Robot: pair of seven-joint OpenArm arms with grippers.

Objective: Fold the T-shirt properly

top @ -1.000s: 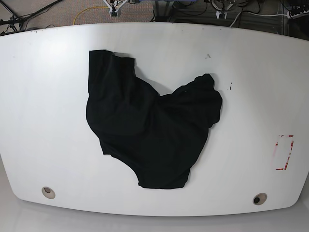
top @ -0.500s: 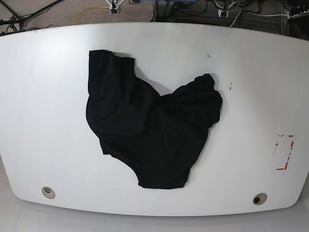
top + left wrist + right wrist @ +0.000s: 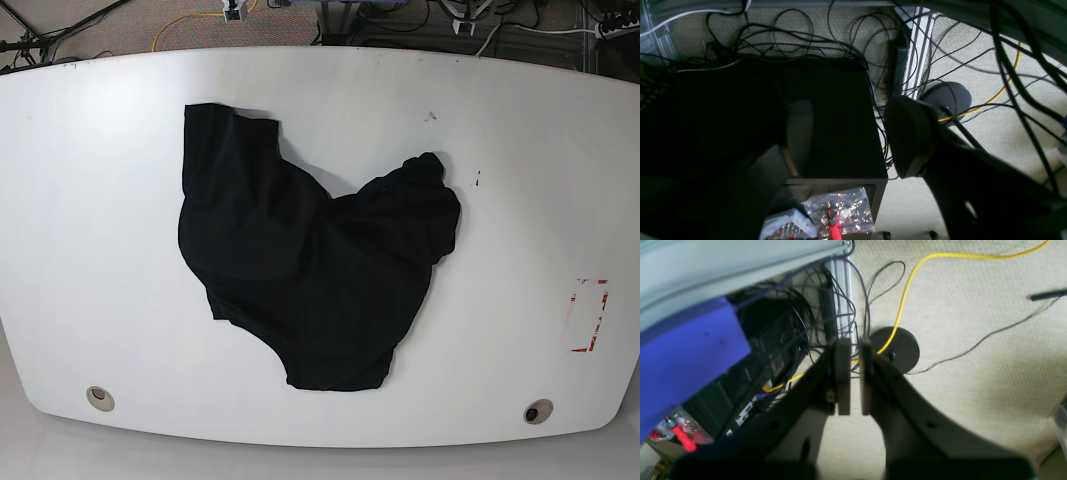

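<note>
The black T-shirt (image 3: pixel 310 270) lies crumpled in the middle of the white table (image 3: pixel 100 200) in the base view. One part reaches to the back left, another bunches at the right. The tips of both grippers show at the top edge of the base view. In the left wrist view my left gripper (image 3: pixel 853 136) is open over the floor, off the table, with nothing between its fingers (image 3: pixel 910 136). My right gripper (image 3: pixel 855 376) is shut and empty in the right wrist view, its pads (image 3: pixel 843 376) nearly together, also over the floor. Neither wrist view shows the T-shirt.
A red-edged rectangle (image 3: pixel 588 315) marks the table's right side. Two round holes (image 3: pixel 99 398) (image 3: pixel 538 411) sit near its front edge. Below the grippers are tangled cables, a black box (image 3: pixel 826 116), a round black stand base (image 3: pixel 898 348) and a yellow cable (image 3: pixel 907 290).
</note>
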